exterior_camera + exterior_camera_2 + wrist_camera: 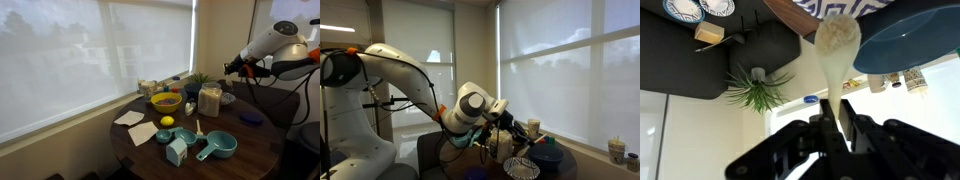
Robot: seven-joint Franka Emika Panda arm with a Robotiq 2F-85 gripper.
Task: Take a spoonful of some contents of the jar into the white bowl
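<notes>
Pinching the handle of one white spoon [837, 45], the gripper [836, 108] is closed tight on it, up in the air by the round table [250, 150]. One jar [209, 101] stands on the table, full of pale stuff, just beside one yellow bowl [166, 101]. Three teal cups [217, 147] and one lemon [167, 122] lie near. What the spoon holds is pale, rice-like stuff.

The white arm [410, 72] extends rightward, its end effector [509, 118] near a pale cup [533, 127].
</notes>
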